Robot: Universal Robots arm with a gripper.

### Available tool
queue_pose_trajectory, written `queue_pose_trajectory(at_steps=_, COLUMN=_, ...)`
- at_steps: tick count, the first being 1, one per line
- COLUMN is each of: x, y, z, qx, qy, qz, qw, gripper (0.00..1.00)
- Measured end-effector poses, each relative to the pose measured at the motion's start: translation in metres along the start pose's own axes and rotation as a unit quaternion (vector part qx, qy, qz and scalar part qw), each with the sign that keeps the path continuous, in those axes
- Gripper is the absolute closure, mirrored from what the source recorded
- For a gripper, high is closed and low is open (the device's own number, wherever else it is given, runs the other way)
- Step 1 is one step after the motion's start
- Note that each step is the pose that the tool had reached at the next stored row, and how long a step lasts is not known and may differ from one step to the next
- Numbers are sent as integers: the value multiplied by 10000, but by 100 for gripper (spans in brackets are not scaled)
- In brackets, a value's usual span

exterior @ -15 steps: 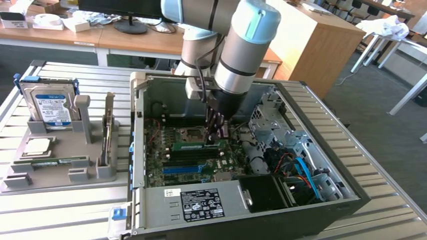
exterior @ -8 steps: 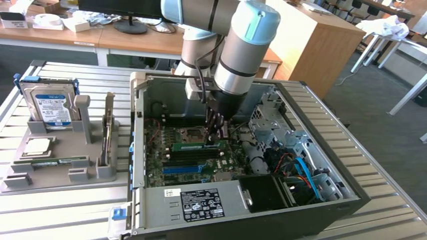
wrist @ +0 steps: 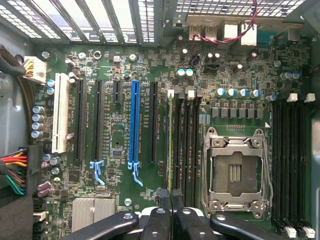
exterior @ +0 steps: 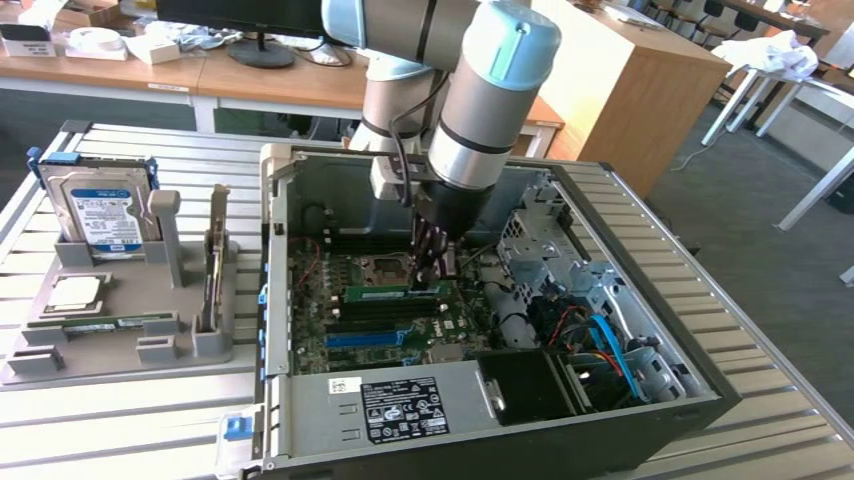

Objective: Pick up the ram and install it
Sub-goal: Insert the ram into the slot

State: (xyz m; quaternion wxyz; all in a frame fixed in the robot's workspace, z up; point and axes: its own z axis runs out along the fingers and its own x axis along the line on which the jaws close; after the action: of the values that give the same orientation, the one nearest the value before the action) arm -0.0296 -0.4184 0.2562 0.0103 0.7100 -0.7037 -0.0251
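Note:
The ram [exterior: 394, 293] is a thin green stick standing on edge in a slot of the motherboard [exterior: 380, 335], inside the open computer case [exterior: 627, 215]. In the wrist view the ram [wrist: 170, 145] appears edge-on as a narrow greenish line beside the black memory slots [wrist: 185, 140]. My gripper [exterior: 437, 272] reaches down into the case at the end of the stick on the exterior view's right. Its black fingers [wrist: 162, 212] are pressed together, and the gripper [wrist: 171, 194] is shut right over that end of the stick. Whether the tips touch it I cannot tell.
The empty processor socket [wrist: 235, 172] lies beside the memory slots, with a blue card slot [wrist: 134, 122] further off. A grey holder [exterior: 120, 335] to the exterior view's left carries a hard drive [exterior: 96, 205], a silver processor chip [exterior: 74, 293] and an upright card [exterior: 214, 270]. The power supply [exterior: 387, 405] fills the case's near side.

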Motion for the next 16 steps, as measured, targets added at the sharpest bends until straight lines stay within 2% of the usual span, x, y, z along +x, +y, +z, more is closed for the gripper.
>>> queue_pose_trajectory(at_steps=7, x=14, y=0, z=1, qx=0, qy=2, qz=3, qw=10000, gripper=89)
queue_pose_trajectory(at_steps=16, x=15, y=-4, z=82, qx=0, qy=1, qz=3, qw=10000, gripper=89)
